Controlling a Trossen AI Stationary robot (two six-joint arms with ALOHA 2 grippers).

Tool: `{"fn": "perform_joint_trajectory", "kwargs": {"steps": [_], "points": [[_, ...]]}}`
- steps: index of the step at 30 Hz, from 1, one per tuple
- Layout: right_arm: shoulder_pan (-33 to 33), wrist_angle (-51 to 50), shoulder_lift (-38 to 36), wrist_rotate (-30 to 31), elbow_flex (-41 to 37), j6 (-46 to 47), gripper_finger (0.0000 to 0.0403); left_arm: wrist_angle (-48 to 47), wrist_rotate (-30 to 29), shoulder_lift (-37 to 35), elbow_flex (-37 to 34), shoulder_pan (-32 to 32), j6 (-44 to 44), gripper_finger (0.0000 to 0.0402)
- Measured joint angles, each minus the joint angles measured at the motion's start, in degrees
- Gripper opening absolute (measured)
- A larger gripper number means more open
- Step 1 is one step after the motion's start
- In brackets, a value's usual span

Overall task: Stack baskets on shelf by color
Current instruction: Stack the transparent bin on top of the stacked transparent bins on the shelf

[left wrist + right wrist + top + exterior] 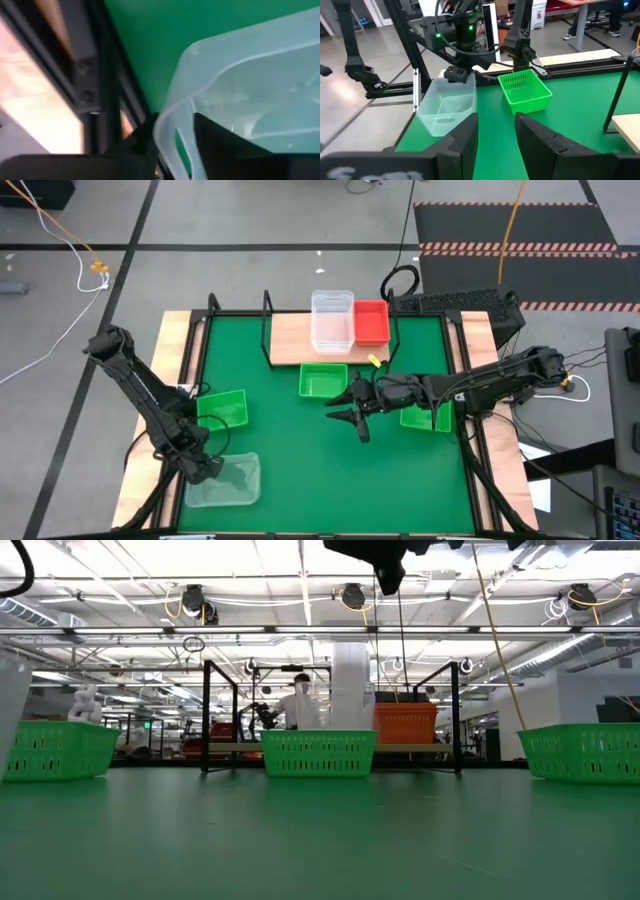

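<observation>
— Where is the left gripper (207, 470) working?

— It is sitting at the near left corner of the green mat (300, 470), at the rim of a clear basket (226, 480). In the left wrist view its two fingers are straddling that basket's wall (170, 130) — one inside, one outside — though whether they are already pinching it cannot be told.

— And the right gripper (345, 408)?

— It is hanging above the middle of the mat with its fingers spread apart, holding nothing. Its wrist camera is looking across at the clear basket (445, 105) and the green basket (525, 91) beside it.

— Where are the baskets lying?

— On the shelf (290, 340), a clear basket (332, 320) is resting with a red basket (371, 322) touching its right side; how many are nested in each cannot be told. A green basket (323, 380) is sitting on the mat just in front of the shelf. Another green basket (222, 407) is lying near the left arm, just behind the clear one. A third green basket (428, 416) is partly hiding under the right arm.

— Is anything showing beyond the table?

— In the low view a person (299, 700) is standing far back in the room, behind the shelf's black frame (207, 715).
</observation>
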Motion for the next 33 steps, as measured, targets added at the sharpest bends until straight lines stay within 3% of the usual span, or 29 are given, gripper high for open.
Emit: {"fn": "perform_joint_trajectory", "kwargs": {"steps": [3,5,10,13,19,26,33], "points": [[-0.2,0.0,0.0,0.0,0.0,-0.7,0.0125,2.1,-0.1,0.0,0.1,0.7,0.8,0.0038],[-0.4,0.0,0.1,-0.9,0.0,-5.4,0.0125,4.1,-0.5,-0.3,0.1,1.6,1.7,0.0013],[0.0,0.6,1.4,-8.4,0.0,-22.4,0.0125,8.9,-1.2,-1.3,0.2,5.3,4.7,0.0013],[0.0,-1.0,4.1,-13.5,1.5,-26.7,0.0125,12.0,-4.2,-1.5,0.2,8.8,4.9,0.0006],[0.0,-18.6,12.6,-23.1,15.9,-35.2,0.0125,13.0,-8.4,-1.5,2.3,17.1,11.0,0.0007],[-0.5,-39.2,22.1,-24.5,33.8,-50.1,0.0125,3.9,-12.6,-1.5,7.4,25.8,20.7,0.0005],[0.7,-48.6,28.1,-23.0,41.5,-61.1,0.0125,0.0,-13.7,-1.4,9.0,31.7,25.8,0.0005]]}}
